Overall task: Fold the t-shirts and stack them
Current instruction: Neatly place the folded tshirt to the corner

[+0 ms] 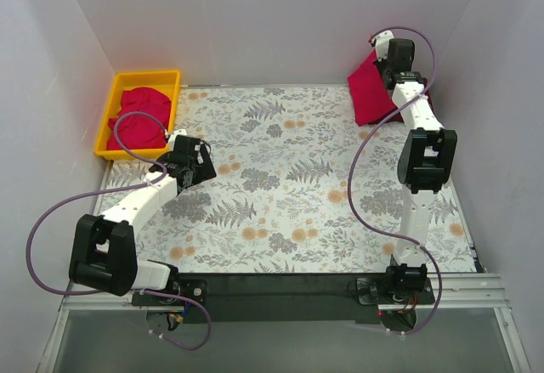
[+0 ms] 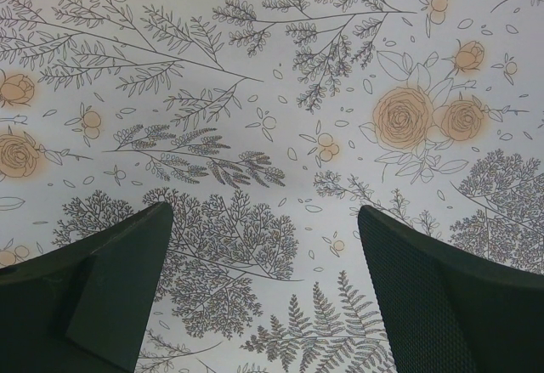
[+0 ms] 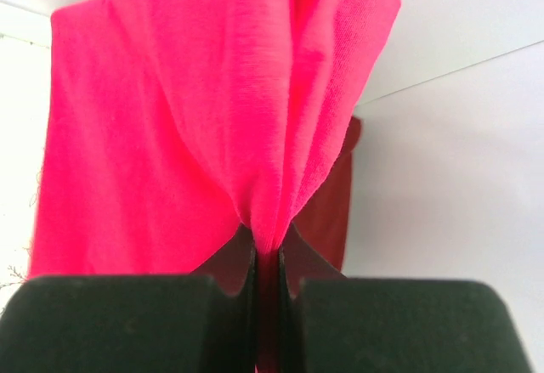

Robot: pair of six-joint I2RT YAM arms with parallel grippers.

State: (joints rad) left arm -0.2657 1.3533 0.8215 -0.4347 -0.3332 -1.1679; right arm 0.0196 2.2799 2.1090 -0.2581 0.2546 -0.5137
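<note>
Step in hand, as I read it: placing a shirt. Right gripper (image 1: pixel 387 71) is at the far right corner, jaws clamped on a pinched fold of a pink shirt (image 1: pixel 367 94). Left gripper (image 1: pixel 202 165) hangs low over the bench (image 1: pixel 289 186), jaws wide apart, holding nothing. More shirts (image 1: pixel 140 116) lie bunched in the tray (image 1: pixel 144 76).

Next probably calls for lowering the shirt flat, then letting go.

Only the right wrist view shows the pinch and a maroon shirt (image 3: pixel 330 207) behind — the top view places both arms.

Two white arms with black joints
Left arm (image 1: pixel 140 199) and right arm (image 1: pixel 425 161) are bolted to the black base plate (image 1: pixel 280 286); purple cables (image 1: pixel 350 188) loop above it; left gripper (image 2: pixel 265 211) fingers (image 2: pixel 433 296) dark, textured.
</note>
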